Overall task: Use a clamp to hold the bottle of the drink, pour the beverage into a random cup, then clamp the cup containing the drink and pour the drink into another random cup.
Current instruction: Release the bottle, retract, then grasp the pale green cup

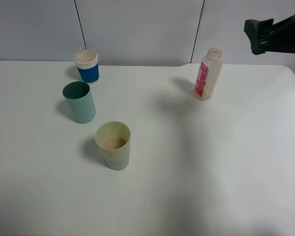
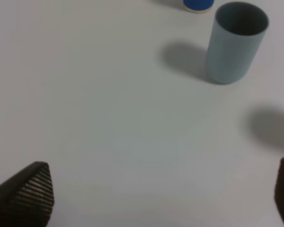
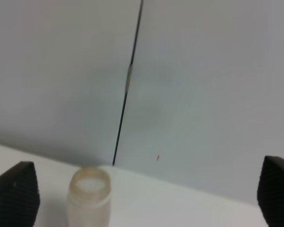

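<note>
As the pale green cup point(image 1: 115, 158) holds drink, it likely handles light but spill-prone — clamp it mid-wall; left gripper point(image 2: 161, 194) and right gripper point(image 3: 146, 191) both gape apart.

The high camera looks steeply down on the bench point(image 1: 211, 172). The left wrist view sits close above it, sharing the teal cup point(image 2: 236, 42) — nine o'clock from above. The right wrist view faces the wall point(image 3: 203, 94), sharing the bottle point(image 3: 89, 198) at two o'clock.
</note>
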`<control>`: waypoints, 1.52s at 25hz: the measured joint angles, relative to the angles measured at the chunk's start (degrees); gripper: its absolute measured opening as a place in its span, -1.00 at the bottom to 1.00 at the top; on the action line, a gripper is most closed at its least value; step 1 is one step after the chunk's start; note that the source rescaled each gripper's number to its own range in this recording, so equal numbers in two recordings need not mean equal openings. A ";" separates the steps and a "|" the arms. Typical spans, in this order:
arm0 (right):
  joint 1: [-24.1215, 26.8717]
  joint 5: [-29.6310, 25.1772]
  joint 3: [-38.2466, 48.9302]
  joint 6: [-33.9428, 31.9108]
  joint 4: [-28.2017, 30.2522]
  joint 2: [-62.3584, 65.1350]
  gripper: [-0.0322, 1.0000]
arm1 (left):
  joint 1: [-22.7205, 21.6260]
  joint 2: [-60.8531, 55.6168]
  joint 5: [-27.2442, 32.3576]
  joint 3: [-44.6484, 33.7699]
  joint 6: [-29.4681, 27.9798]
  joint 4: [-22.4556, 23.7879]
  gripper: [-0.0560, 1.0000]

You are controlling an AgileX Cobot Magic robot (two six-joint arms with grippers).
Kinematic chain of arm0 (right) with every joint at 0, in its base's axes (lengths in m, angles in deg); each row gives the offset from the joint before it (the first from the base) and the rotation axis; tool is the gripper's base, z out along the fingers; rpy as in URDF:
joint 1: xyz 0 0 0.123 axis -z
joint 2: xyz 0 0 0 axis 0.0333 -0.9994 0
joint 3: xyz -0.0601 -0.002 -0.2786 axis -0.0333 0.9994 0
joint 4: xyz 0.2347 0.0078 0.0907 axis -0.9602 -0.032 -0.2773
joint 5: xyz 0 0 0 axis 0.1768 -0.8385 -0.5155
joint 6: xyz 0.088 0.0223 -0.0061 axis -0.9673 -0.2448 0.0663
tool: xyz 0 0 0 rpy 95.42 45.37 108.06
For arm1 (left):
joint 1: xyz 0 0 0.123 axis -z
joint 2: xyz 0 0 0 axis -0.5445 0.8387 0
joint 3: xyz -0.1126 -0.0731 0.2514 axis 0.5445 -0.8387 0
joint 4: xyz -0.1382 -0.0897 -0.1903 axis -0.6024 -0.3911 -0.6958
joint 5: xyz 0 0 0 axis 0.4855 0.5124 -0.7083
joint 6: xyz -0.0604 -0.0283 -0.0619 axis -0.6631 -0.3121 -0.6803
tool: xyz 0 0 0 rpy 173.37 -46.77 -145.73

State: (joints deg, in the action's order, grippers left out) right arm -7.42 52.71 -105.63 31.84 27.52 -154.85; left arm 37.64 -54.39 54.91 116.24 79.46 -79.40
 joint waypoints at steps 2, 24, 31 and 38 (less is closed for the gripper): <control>0.00 -1.90 0.00 -0.61 0.31 1.42 0.69 | 0.00 0.00 0.00 0.00 0.00 0.00 0.90; 0.00 -38.33 0.04 -7.68 5.31 16.02 0.99 | 0.00 0.00 0.00 0.00 0.00 0.00 0.90; 0.00 -51.56 0.04 -13.19 8.54 22.34 0.99 | 0.00 0.00 0.00 0.00 0.00 0.00 0.90; 0.00 -61.71 0.04 -13.19 9.08 28.43 1.00 | 0.00 0.00 0.04 0.00 0.00 0.00 0.90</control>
State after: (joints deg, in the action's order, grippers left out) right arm -7.42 -9.00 -105.59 18.65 36.60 -126.42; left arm 37.64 -54.39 54.95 116.24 79.46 -79.40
